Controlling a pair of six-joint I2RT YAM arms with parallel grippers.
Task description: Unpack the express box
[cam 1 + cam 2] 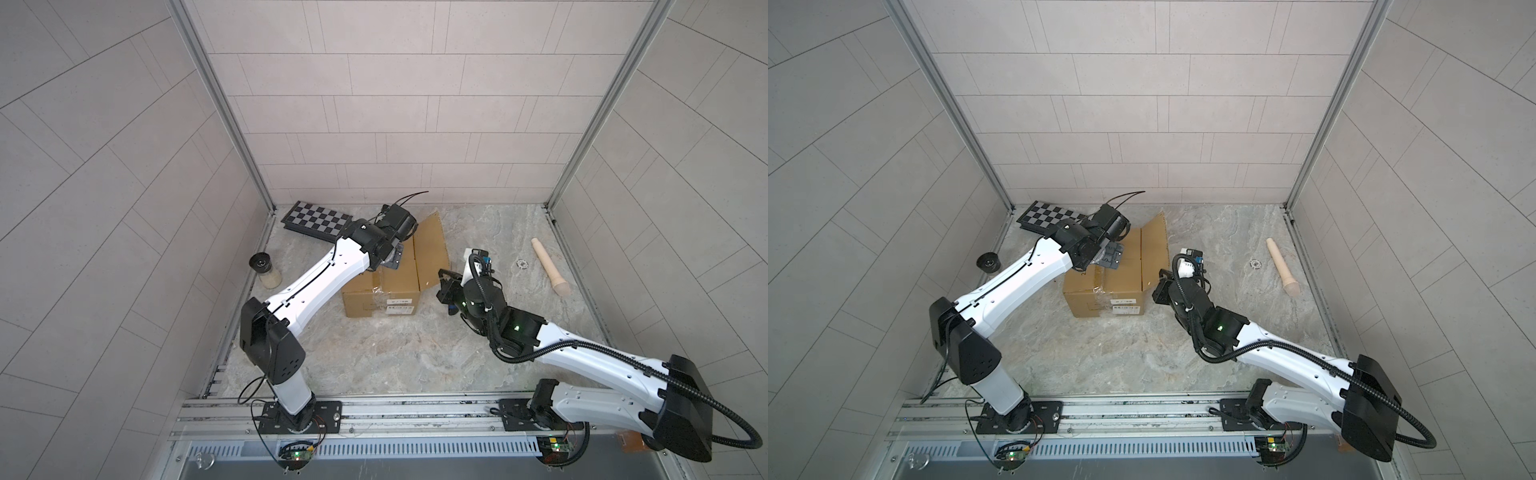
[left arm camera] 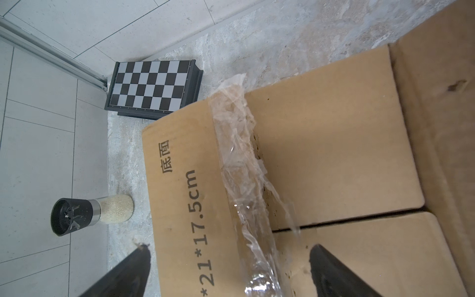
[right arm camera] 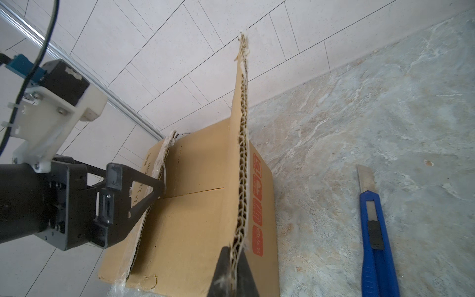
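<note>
— Toward the bench's far edge, in both top views, the express box [image 1: 380, 291] sits with one flap [image 1: 432, 249] raised on its right side. Who has it?
— The right hand [image 3: 231, 272]; its wrist view shows the fingers clenched on that flap's corrugated edge.
— And the left hand [image 2: 231, 270]?
— Released: fingers spread wide above the taped flap [image 2: 185, 180], grasping nothing.
— Anything only one view catches?
— A blue utility knife [image 3: 374, 231] lying on the bench beside the box, plain from the right wrist; the left wrist alone reads the printed size on the cardboard.
</note>
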